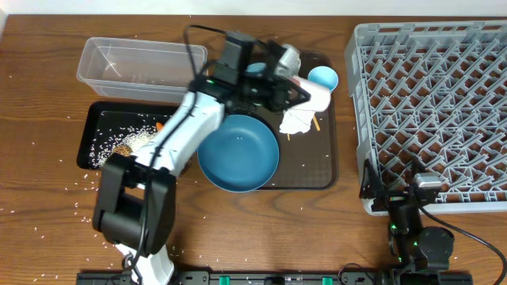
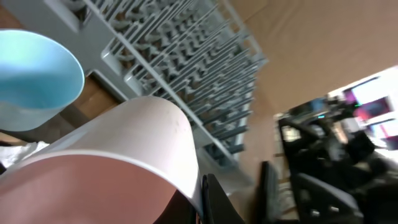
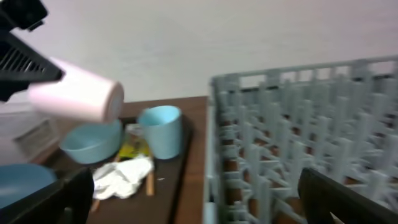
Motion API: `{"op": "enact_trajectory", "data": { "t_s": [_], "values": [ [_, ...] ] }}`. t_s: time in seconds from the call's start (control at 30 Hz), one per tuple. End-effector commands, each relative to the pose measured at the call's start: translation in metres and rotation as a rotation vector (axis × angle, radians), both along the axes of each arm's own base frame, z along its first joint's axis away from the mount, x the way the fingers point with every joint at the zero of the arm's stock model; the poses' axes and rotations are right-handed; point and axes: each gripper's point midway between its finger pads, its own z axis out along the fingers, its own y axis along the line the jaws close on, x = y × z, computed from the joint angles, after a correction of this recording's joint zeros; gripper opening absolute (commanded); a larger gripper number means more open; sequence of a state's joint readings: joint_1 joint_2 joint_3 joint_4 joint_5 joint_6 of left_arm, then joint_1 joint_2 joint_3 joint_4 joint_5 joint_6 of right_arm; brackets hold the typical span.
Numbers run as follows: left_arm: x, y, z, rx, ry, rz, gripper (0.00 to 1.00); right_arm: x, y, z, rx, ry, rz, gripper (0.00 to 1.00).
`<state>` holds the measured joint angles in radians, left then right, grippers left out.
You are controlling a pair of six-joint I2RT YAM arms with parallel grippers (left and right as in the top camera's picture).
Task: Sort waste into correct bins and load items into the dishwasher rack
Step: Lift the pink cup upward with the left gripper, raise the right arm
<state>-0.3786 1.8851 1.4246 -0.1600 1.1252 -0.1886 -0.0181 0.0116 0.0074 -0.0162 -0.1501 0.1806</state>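
with the left tool [image 1: 299,95] clamped on the pink cup [image 1: 318,100], held sideways above the brown tray [image 1: 325,166], carry it steadily to the grey rack [image 1: 428,111] and seat it mouth-down between pegs, clear of the right tool [image 1: 396,188], whose fingers stand apart.

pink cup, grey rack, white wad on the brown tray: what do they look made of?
pink cup: probably matte plastic or melamine; smooth, even colour, no sharp glare.
rack: moulded grey plastic; uniform lattice of pegs, dull finish.
white wad: likely tissue paper; soft crumpled folds.
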Motion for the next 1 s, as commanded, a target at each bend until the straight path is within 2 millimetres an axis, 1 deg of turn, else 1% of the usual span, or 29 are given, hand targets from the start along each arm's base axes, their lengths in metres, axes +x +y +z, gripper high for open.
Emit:
{"op": "enact_trajectory", "data": {
  "t_s": [0.0, 0.13, 0.23, 0.33, 0.43, 0.53, 0.6, 0.7, 0.77, 0.83, 0.97],
  "values": [
    [-0.004, 0.014, 0.021, -0.094, 0.062, -0.058, 0.06, -0.005, 0.014, 0.017, 0.032, -0.021, 0.087, 0.99],
    [0.001, 0.025, 0.024, -0.11, 0.084, -0.042, 0.06, -0.01, 0.013, 0.047, 0.016, -0.016, 0.08, 0.99],
    [0.0, 0.025, 0.029, -0.125, 0.077, -0.054, 0.06, -0.009, 0.013, 0.072, -0.023, 0.01, 0.079, 0.99],
    [-0.005, 0.023, 0.048, -0.194, 0.078, -0.108, 0.06, 0.002, 0.013, 0.091, -0.025, 0.08, 0.08, 0.99],
    [-0.003, 0.021, 0.072, -0.251, 0.077, -0.14, 0.06, 0.021, 0.015, 0.107, -0.017, 0.165, 0.101, 0.99],
    [-0.003, 0.02, 0.101, -0.303, 0.048, -0.17, 0.06, 0.044, 0.023, 0.126, -0.004, 0.242, 0.153, 0.99],
    [-0.003, 0.023, 0.123, -0.336, 0.002, -0.182, 0.06, 0.058, 0.029, 0.138, 0.0, 0.283, 0.191, 0.99],
    [-0.003, 0.034, 0.148, -0.373, -0.041, -0.17, 0.06, 0.077, 0.037, 0.153, -0.02, 0.33, 0.25, 0.99],
    [0.0, 0.045, 0.157, -0.383, -0.035, -0.15, 0.06, 0.087, 0.043, 0.16, -0.02, 0.348, 0.291, 0.99],
    [0.003, 0.053, 0.158, -0.38, -0.016, -0.134, 0.06, 0.095, 0.046, 0.162, -0.013, 0.356, 0.315, 0.99],
    [0.008, 0.062, 0.158, -0.377, 0.007, -0.112, 0.06, 0.107, 0.046, 0.158, -0.011, 0.365, 0.316, 0.99]
  ]
}}
